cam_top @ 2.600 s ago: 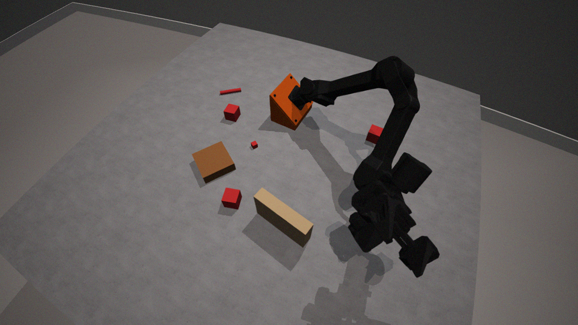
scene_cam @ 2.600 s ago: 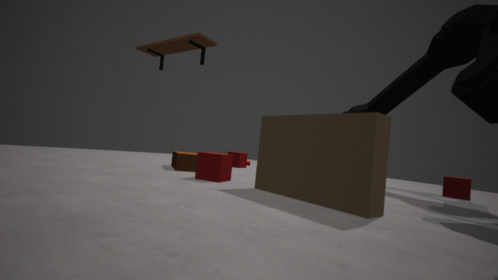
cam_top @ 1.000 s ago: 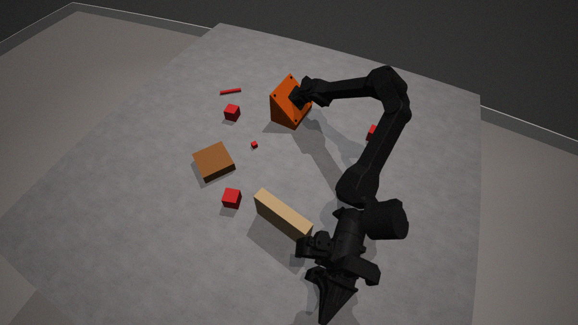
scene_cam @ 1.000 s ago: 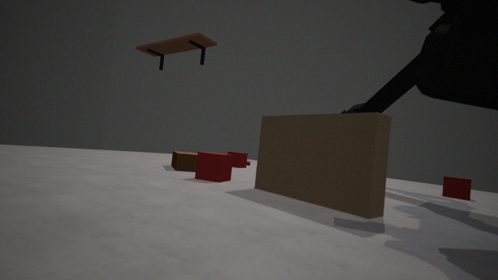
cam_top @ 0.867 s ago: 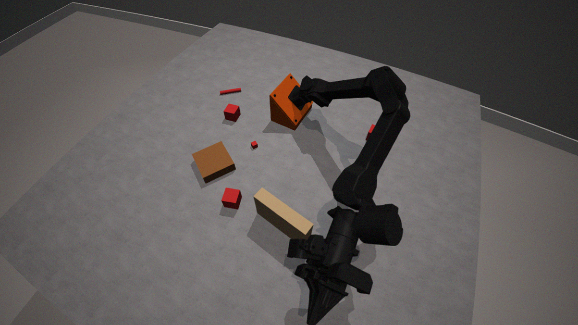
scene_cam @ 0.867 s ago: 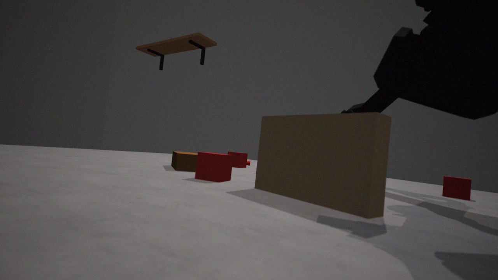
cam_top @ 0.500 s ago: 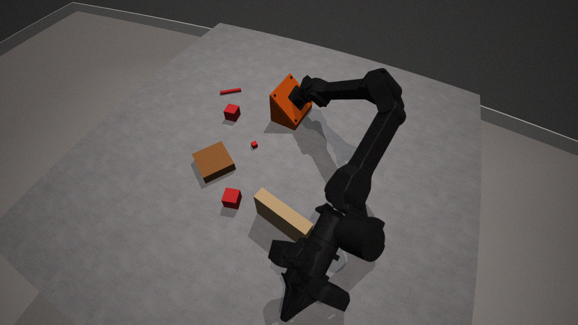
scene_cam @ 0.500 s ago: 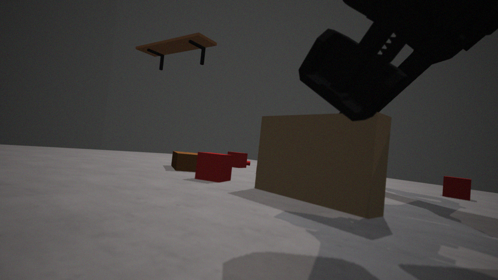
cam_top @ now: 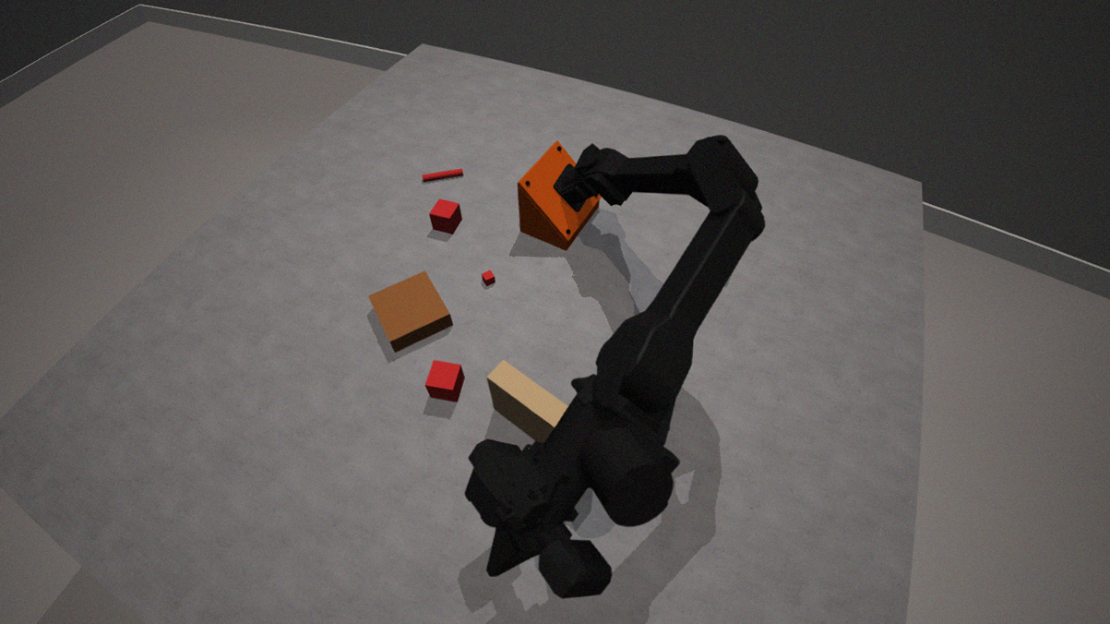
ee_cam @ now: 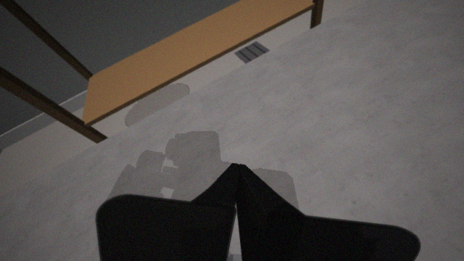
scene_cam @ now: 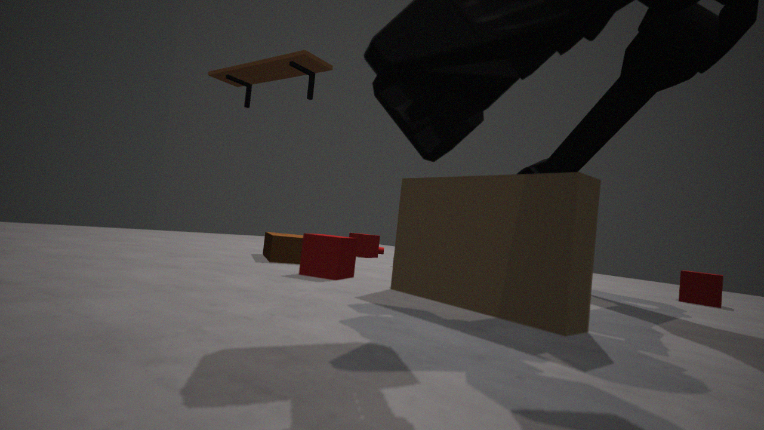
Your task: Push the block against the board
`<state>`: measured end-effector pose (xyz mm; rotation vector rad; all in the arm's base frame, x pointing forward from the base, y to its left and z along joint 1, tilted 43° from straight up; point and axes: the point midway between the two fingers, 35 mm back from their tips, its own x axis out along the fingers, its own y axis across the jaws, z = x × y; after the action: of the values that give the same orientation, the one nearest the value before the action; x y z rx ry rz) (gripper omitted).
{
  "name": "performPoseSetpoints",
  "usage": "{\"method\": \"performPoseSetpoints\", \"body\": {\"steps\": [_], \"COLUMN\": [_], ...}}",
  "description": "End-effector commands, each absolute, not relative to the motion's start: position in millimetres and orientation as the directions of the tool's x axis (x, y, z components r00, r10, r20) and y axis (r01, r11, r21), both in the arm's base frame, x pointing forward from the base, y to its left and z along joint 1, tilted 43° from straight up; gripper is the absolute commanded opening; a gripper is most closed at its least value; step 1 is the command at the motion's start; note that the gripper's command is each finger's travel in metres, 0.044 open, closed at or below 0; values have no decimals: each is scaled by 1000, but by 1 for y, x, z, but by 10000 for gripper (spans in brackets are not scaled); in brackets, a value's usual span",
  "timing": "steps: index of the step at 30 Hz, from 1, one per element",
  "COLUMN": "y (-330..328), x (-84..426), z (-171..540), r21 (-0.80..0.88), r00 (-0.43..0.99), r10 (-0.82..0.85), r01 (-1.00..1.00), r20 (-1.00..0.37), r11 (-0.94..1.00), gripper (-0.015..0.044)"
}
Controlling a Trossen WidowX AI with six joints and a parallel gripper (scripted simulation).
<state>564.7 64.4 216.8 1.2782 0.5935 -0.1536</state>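
The square block (cam_top: pixel 410 309) (scene_cam: pixel 282 248) is a brown, flat piece on the table, left of centre in the top view. The board (cam_top: pixel 527 396) (scene_cam: pixel 480 240) is pale tan and stands on a long narrow side, to the block's lower right. A wide gap separates them. My arm hides the board's near end in the top view. My gripper (cam_top: pixel 493 568) (ee_cam: pixel 237 170) is shut and empty, above the table beyond that near end. In the wrist view its fingertips meet over bare table; neither block nor board shows there.
A red cube (cam_top: pixel 444 380) (scene_cam: pixel 326 256) sits between block and board, towards the front. Another red cube (cam_top: pixel 445 215), a tiny red cube (cam_top: pixel 488 277) and a red stick (cam_top: pixel 442 174) lie farther back. A third larger cube (scene_cam: pixel 701 288) is at right. The arm stands at an orange wedge (cam_top: pixel 538 193).
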Motion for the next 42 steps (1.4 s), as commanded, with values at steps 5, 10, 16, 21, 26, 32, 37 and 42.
{"method": "performPoseSetpoints", "body": {"steps": [5,10,16,21,26,32,37,42], "y": [48,39,28,20,13,4,2,6], "x": [551,535,513,491,468,441,435,436], "z": [192,178,167,163,167,183,189,186], "r21": [748,686,641,639,675,764,789,779], "r00": [719,618,488,374,270,174,160,150], "r10": [289,351,436,522,618,746,776,767], "r01": [466,460,419,364,300,221,204,204], "r20": [-631,-703,-756,-767,-738,-643,-610,-624], "r11": [473,565,643,678,675,606,579,593], "gripper": [0,0,0,0,0,0,0,0]}}
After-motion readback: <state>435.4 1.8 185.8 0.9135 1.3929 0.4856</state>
